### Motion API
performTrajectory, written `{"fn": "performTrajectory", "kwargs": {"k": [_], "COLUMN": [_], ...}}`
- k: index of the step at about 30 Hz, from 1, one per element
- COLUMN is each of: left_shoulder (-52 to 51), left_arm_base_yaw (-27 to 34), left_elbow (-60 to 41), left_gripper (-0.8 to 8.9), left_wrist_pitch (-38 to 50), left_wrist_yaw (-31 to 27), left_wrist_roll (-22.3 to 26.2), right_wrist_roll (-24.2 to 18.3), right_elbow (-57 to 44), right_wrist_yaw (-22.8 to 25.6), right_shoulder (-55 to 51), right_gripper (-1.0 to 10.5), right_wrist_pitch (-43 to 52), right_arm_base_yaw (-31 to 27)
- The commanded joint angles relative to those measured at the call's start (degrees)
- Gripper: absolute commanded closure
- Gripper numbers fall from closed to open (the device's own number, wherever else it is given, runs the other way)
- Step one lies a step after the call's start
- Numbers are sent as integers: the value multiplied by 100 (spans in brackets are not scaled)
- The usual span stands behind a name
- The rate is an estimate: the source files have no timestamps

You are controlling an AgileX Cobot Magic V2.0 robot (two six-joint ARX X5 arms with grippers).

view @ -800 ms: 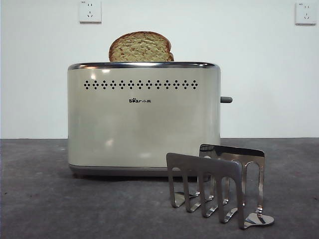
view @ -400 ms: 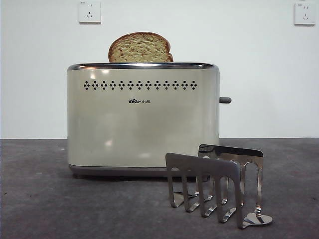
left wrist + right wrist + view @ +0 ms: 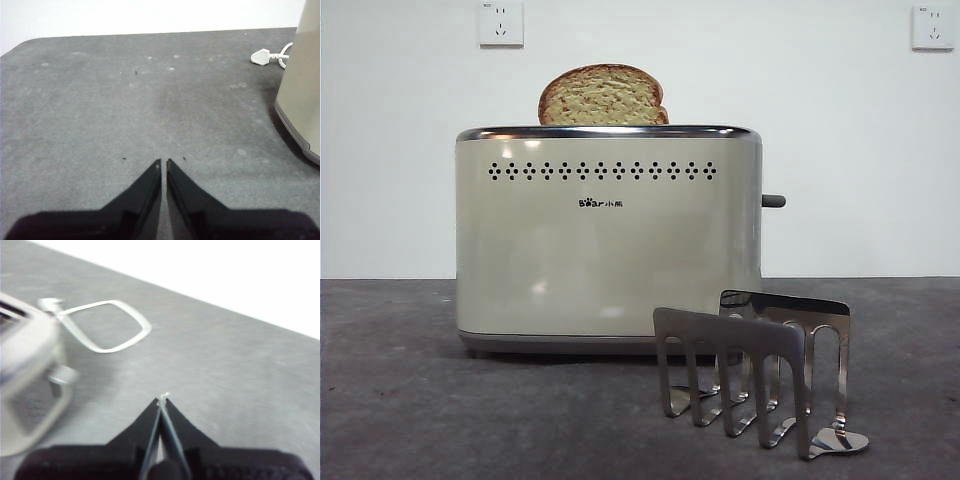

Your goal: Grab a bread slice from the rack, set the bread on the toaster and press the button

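Bread slice (image 3: 603,96) upright in toaster (image 3: 608,240), rounded top upward; both grippers' fingers pressed together, empty.

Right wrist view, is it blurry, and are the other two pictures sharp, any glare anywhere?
Right wrist view: blurred throughout, the toaster and white cable smeared, the background washed out white. Left wrist view: sharp, the table evenly lit, a dark shadow under the toaster. Front view: sharp, soft highlights on the toaster's front and bright reflections on the rack.
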Motion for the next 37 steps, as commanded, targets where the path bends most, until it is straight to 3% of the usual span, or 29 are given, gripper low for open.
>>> {"fn": "performTrajectory", "kwargs": {"k": [1,7,15,25,33,37], "left_shoulder": [2,2,2,2,2,2], "left_arm_base_yaw": [0,0,0,0,0,-2], "left_elbow": [-61,-61,-61,-61,-61,-61], "left_gripper": [795,795,795,794,795,795], "left_wrist_pitch": [35,35,35,35,35,35], "left_wrist_yaw": [-2,-2,-2,0,0,0], "left_wrist_roll": [-37,-37,-37,-37,-37,-37], "right_wrist_roll": [-55,22,894,1617,1613,1622], "right_elbow": [-1093,-3064,-5051,-5484,-5539,-5536], "right_wrist_yaw": [101,96,120,691,704,682], "right_shoulder": [-660,-2153,-3724,-4426,-4800,-4848], "right_gripper": [946,946,946,946,946,946], "right_wrist_pitch": [396,1311,2918,2892,2031,2072], "right_arm_base_yaw": [-20,-17,-17,-271,-468,-466]}}
